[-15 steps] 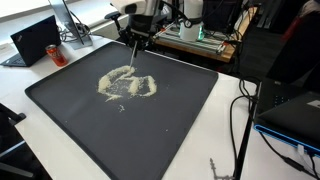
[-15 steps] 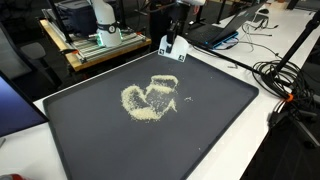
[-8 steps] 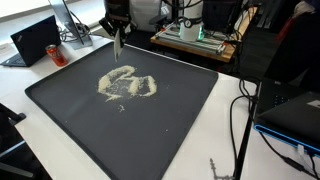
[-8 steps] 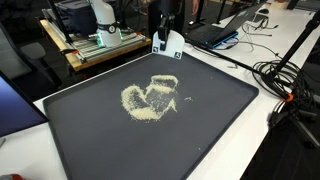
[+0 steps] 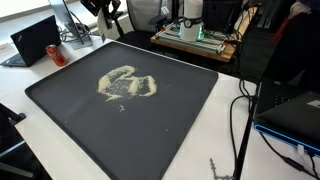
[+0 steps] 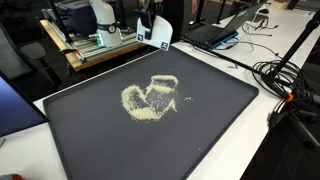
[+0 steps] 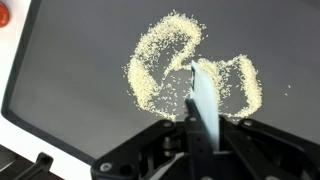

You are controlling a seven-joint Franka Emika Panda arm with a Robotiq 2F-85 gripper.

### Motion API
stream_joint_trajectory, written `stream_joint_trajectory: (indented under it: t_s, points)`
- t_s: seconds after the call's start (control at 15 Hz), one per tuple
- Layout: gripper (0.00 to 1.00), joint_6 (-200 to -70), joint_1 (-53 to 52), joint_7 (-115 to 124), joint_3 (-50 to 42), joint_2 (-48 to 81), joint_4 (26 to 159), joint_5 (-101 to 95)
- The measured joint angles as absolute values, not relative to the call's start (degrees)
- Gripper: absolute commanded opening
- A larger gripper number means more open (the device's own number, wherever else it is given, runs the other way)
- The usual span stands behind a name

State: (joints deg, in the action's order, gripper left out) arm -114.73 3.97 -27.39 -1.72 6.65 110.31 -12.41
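Observation:
A swirl of pale grains (image 5: 126,84) lies on a big dark mat (image 5: 170,130), also seen in an exterior view (image 6: 150,97) and in the wrist view (image 7: 190,72). My gripper (image 7: 200,130) is shut on a thin white flat blade (image 7: 203,98) that sticks out between the jaws. The gripper hangs high above the mat's far edge in both exterior views (image 5: 112,12) (image 6: 150,26), well clear of the grains. The blade touches nothing.
A laptop (image 5: 34,41) stands beside the mat's far corner. A cart with equipment (image 6: 96,40) is behind the mat. Cables (image 6: 285,75) trail over the white table. Another laptop (image 6: 216,32) lies at the back. An orange object (image 7: 4,14) shows off the mat.
The gripper has risen higher with the blade and moved back past the mat's far edge. The grains have not visibly changed.

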Motion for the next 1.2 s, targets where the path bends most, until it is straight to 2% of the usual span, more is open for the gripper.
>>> stream_joint_trajectory:
  t_s: [0.27, 0.8, 1.2]
  points:
    - [0.04, -109.2, 4.8, -28.3, -3.1, 7.4, 106.2, -12.3]
    - [0.01, -109.0, 5.0, -28.4, -3.1, 7.8, 106.1, -12.0]
    - [0.01, -104.1, 9.4, -42.0, -4.1, 10.8, 103.0, 0.4]
